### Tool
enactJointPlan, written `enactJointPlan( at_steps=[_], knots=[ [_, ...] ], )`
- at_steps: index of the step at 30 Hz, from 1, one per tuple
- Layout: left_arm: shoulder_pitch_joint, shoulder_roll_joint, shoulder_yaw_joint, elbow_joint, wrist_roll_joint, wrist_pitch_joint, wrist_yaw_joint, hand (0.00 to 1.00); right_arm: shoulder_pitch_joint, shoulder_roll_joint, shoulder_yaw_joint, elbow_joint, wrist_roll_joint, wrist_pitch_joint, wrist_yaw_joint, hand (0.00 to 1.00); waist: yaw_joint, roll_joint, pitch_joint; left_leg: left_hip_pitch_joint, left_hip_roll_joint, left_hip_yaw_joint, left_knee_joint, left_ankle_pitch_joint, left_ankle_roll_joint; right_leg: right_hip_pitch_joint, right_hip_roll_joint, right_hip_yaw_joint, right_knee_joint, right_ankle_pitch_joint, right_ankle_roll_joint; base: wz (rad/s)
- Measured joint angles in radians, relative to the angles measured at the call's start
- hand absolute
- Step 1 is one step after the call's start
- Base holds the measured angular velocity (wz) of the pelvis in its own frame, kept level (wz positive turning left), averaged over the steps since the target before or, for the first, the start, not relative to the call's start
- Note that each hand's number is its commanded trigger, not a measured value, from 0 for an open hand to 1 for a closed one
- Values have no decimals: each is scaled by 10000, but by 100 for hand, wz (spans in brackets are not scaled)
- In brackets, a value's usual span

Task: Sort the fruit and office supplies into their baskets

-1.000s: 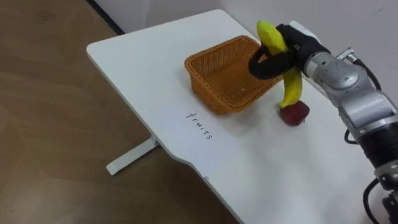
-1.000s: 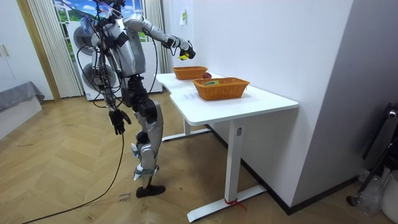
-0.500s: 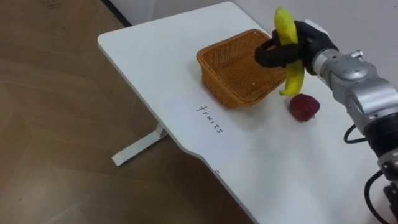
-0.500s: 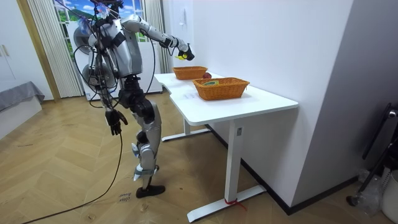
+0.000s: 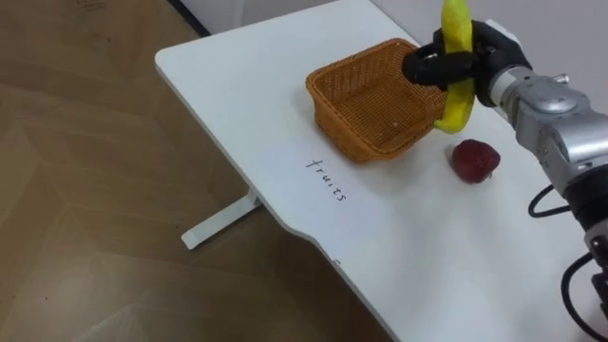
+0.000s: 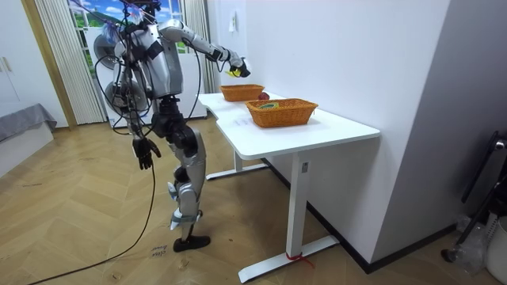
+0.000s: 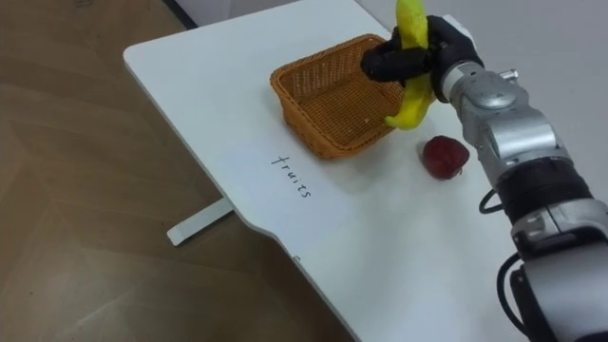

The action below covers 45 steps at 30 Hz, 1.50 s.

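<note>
At the white table [image 5: 237,85], the robot's left hand [image 6: 143,152] hangs by its thigh – it is open. A handwritten "fruits" label [image 5: 326,178] fronts the wicker basket [image 5: 370,100]; above its right rim the right hand [image 5: 446,66] curls round an upright banana [image 5: 456,106] – a red fruit [image 5: 474,160] lies on the table just beside the basket.

- Right hand [image 5: 429,68]: black, with a small white tag at its back.
- Forearm [image 5: 556,119]: silver-grey metal in rounded segments, with small fittings by the wrist; black bands nearer the elbow.
- Cables [image 5: 543,201]: thin, black, looping beside the near part of the arm.
- Left hand [image 6: 143,152]: dark.
- Torso [image 6: 158,67]: silver-grey shell, with dark cable loops behind it.
- Legs [image 6: 186,186]: grey shells, black joints, black feet.
</note>
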Motion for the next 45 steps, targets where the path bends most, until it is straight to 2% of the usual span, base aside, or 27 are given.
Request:
enactJointPlan(
  at_steps=[10,15,17,22,25,28,31,32,33,34,45],
  knots=[
    [11,-6,-246,-42,-111,13,-46,0,-59,0,1,702,15,-15,-169,100,149,38,29,-25,-8,-110,-31,-6,7,-57,20,57,-8,0,1,2],
    [9,-14,-417,-48,-178,19,-80,0,-407,1,153,1167,-23,-20,-240,100,317,-8,-3,-331,18,-125,-4,34,-39,-347,57,57,-16,0,0,1],
    [1,-21,-448,-36,-181,50,-117,0,-561,1,603,1438,-17,-24,-263,100,495,52,45,-333,33,-126,-6,30,-45,-361,71,61,-29,0,0,0],
    [-13,2,-468,-32,-180,24,-173,0,-690,8,1233,1700,-13,-30,-214,100,664,56,86,-464,29,-245,-14,41,-78,-447,112,30,-29,0,0,6],
    [-67,59,-495,-37,-185,-11,-190,0,-782,9,1234,2079,-25,-60,-216,100,789,-14,217,-583,15,-366,3,59,-107,-520,134,-64,-30,0,0,11],
    [-90,169,-614,-37,-196,-66,-222,0,-955,11,1235,2517,-56,-78,-209,100,836,-146,254,-827,15,-398,68,73,-130,-719,155,-126,-23,1,-2,7],
    [-98,231,-616,-26,-415,-129,-255,0,-1154,11,1234,2945,-64,-113,-208,100,848,-152,272,-867,2,-406,124,66,-119,-740,147,-210,-10,2,-2,0],
    [-98,261,-615,-22,-466,-242,-255,0,-1182,9,1234,3013,-66,-119,-210,89,851,-170,282,-871,1,-402,123,62,-115,-743,145,-202,-11,2,-2,0],
    [-98,271,-613,-22,-466,-289,-255,0,-1186,9,1233,3012,-68,-121,-211,10,849,-179,294,-873,2,-405,123,60,-116,-746,145,-204,-12,2,-2,-4],
    [-104,283,-615,-23,-464,-362,-255,0,-1186,9,1234,3012,-67,-123,-211,0,847,-199,307,-881,7,-403,125,55,-120,-759,146,-203,-11,2,-2,-3],
    [-107,289,-631,-13,-542,-424,-282,0,-1202,10,1234,3004,-63,-124,-196,0,916,-228,312,-993,15,-360,189,54,-124,-861,148,-201,-6,2,-2,0]
  ],
)
